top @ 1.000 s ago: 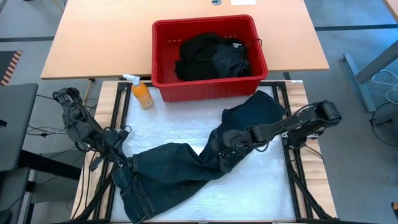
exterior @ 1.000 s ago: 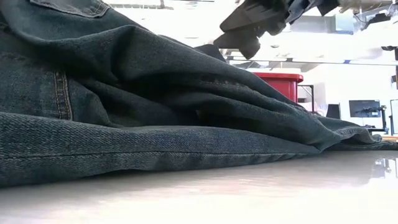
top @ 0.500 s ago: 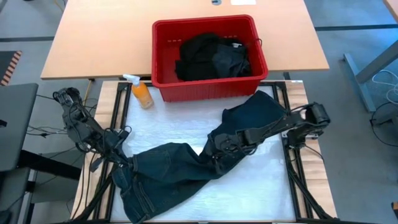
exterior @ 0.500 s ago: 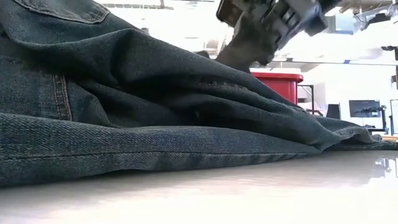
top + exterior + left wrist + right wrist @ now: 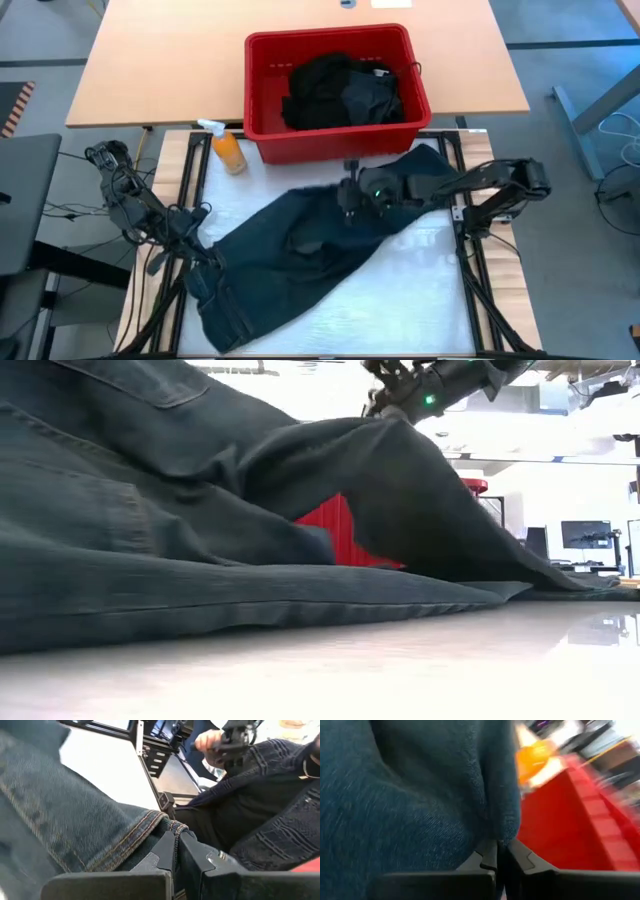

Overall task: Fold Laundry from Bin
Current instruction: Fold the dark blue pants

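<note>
Folding is under way on one garment, a long pair of dark blue denim jeans (image 5: 300, 255) spread diagonally across the white work surface (image 5: 420, 290) in the lower middle of the high view, while the rest of the laundry, a heap of black and dark cloth (image 5: 340, 92), sits in the red ribbed plastic bin (image 5: 262, 60) at the upper centre of the frame. The right gripper (image 5: 350, 192), just below the bin's near wall, has its fingers pressed together on a fold of denim and holds it lifted off the surface, so the cloth tents up in the low view with the red bin showing beneath it. The left gripper (image 5: 200, 262), at the lower left, is pinched shut on the hemmed edge of the jeans (its wrist view shows the stitched hem caught between the fingers). My judgement is that the step in hand is carrying one leg across; the next move calls for drawing the lifted part over toward the left-hand end and laying it flat without dragging the pinned end. A small orange spray bottle (image 5: 227, 148) stands just beside the bin's lower left corner. The lower end of the jeans lies just inside the frame's bottom edge, and the garments in the bin cannot be counted.
</note>
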`<state>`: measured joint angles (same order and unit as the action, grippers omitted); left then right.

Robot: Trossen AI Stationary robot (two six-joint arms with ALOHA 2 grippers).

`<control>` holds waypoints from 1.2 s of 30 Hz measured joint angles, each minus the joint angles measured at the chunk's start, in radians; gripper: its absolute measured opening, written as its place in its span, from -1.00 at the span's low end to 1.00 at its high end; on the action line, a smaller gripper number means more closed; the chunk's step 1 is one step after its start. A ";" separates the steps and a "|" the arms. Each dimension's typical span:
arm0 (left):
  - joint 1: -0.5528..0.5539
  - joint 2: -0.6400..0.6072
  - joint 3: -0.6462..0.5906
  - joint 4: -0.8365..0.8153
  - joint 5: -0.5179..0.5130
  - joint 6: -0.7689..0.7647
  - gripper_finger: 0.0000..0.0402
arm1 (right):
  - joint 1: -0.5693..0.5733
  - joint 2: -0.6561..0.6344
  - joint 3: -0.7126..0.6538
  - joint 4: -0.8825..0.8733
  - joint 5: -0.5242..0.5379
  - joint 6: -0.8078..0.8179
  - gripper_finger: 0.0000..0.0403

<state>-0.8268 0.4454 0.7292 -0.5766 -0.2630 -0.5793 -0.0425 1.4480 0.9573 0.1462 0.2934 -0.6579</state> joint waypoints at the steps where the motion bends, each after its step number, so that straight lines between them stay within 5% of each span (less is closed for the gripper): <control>1: 0.000 0.001 0.000 0.000 -0.009 -0.002 -1.00 | -0.011 -0.016 0.000 0.023 0.001 -0.034 -0.88; 10: -0.001 0.036 0.000 -0.006 -0.004 -0.093 -1.00 | 0.107 -0.065 0.001 -0.172 -0.072 0.003 -0.88; 17: -0.003 0.160 -0.013 -0.117 0.078 -0.324 -1.00 | 0.259 0.100 -0.032 -0.225 0.149 0.098 -0.88; 22: -0.003 0.294 -0.082 -0.045 0.223 -0.497 -1.00 | 0.302 0.161 -0.032 -0.223 0.153 0.144 -0.85; 26: -0.003 0.412 -0.112 0.017 0.232 -0.551 -0.99 | 0.320 0.160 -0.031 -0.267 0.151 0.216 -0.82; 31: 0.005 0.541 -0.113 0.022 0.262 -0.577 -0.83 | 0.340 0.154 -0.031 -0.330 0.102 0.357 -0.85; 36: 0.059 0.567 -0.113 0.034 0.440 -0.581 -0.58 | 0.365 0.177 -0.030 -0.356 0.093 0.467 -0.83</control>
<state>-0.7680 1.0128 0.6163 -0.5424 0.1771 -1.1603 0.3228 1.6250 0.9270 -0.2101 0.3861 -0.1905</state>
